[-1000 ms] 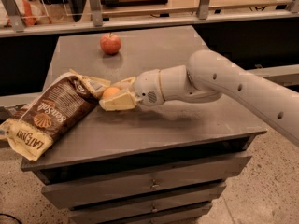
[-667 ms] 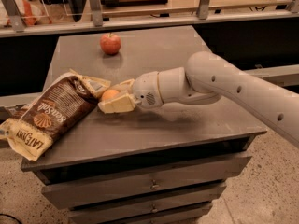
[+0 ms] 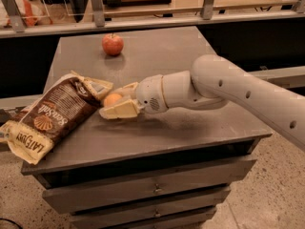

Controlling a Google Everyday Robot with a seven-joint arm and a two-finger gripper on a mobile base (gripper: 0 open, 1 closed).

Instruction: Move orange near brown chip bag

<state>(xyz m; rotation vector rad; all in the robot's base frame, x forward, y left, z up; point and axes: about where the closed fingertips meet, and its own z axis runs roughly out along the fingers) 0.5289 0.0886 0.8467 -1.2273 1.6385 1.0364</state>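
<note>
The orange [image 3: 112,99] is a small yellow-orange fruit between my gripper's opening cream fingers. My gripper [image 3: 110,102] reaches in from the right on the white arm and sits just off the right end of the brown chip bag [image 3: 53,113]. The bag lies flat at the left of the grey cabinet top [image 3: 157,61], its dark brown middle showing a shell logo and "Sea Salt". The orange is a finger's width from the bag's cream-yellow end. The lower finger [image 3: 119,111] rests near the surface.
A red apple [image 3: 112,44] stands at the back of the top, well away from the arm. The cabinet has drawers below the front edge. A railing and glass panels run behind the cabinet. The bag overhangs the left front corner.
The gripper has opened around the orange beside the bag's end. The bag and the apple have not moved.
</note>
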